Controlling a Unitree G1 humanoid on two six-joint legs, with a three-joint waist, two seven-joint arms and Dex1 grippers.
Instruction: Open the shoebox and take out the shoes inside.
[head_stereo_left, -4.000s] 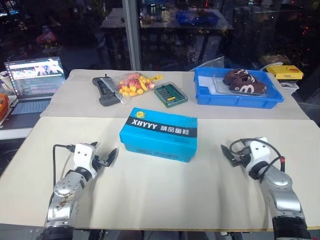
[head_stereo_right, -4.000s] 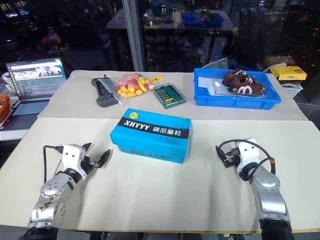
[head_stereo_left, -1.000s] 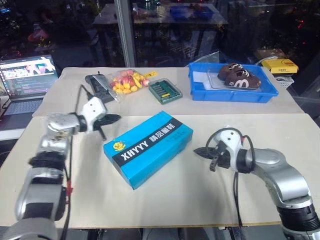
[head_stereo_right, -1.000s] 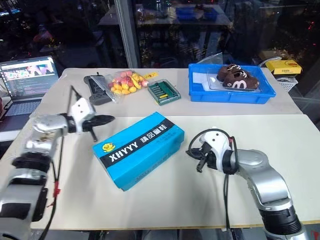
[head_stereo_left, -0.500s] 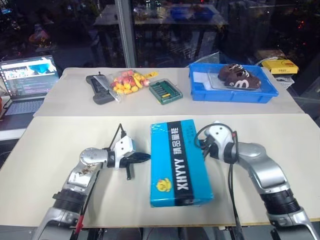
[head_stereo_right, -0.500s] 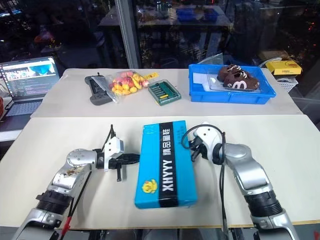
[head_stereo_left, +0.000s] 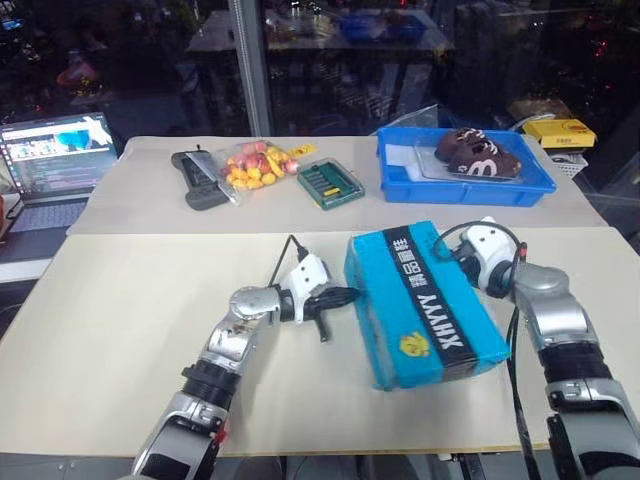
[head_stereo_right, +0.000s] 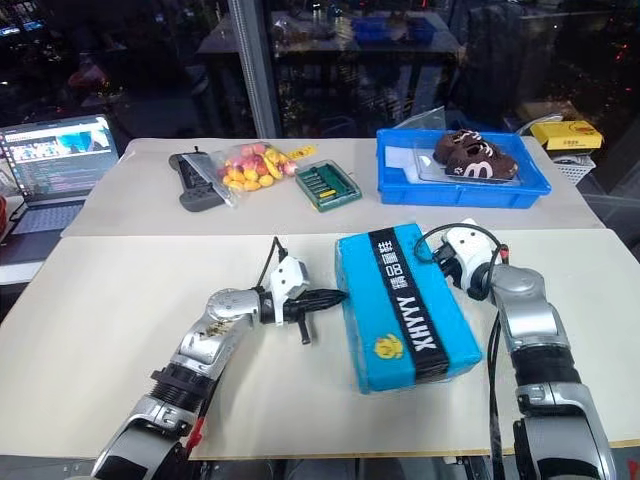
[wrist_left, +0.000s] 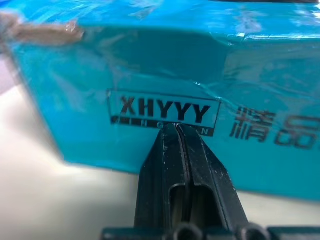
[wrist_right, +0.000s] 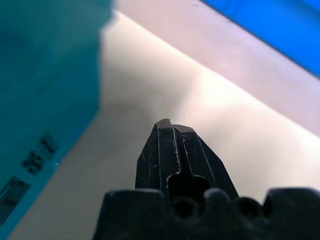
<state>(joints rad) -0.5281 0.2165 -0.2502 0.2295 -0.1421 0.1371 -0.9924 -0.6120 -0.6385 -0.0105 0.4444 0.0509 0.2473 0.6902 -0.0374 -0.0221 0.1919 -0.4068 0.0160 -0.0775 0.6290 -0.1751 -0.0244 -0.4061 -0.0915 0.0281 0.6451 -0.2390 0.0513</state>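
The bright blue shoebox (head_stereo_left: 425, 300) lies closed and slanted on the near table, its "XHYYY" lid strip facing up. My left gripper (head_stereo_left: 347, 295) is shut, and its tip rests against the box's long left side; the left wrist view shows the fingertips (wrist_left: 175, 126) pressed on the "XHYYY" label of the shoebox (wrist_left: 250, 75). My right gripper (head_stereo_left: 446, 252) is shut beside the box's far right corner. In the right wrist view that gripper (wrist_right: 169, 123) points over bare table with the shoebox (wrist_right: 40, 90) alongside. The shoes are hidden inside the closed box.
On the far table stand a blue plastic tray (head_stereo_left: 465, 197) holding dark brown shoes (head_stereo_left: 478, 152), a green bit case (head_stereo_left: 330, 183), a bag of colourful sweets (head_stereo_left: 258, 165) and a black controller (head_stereo_left: 195, 178). A laptop (head_stereo_left: 55, 160) sits far left, and a yellow box (head_stereo_left: 565, 132) far right.
The shoebox has slid to the right and swung further round, its far end now leaning left. My left gripper followed it rightward along its side. My right hand moved right and farther away.
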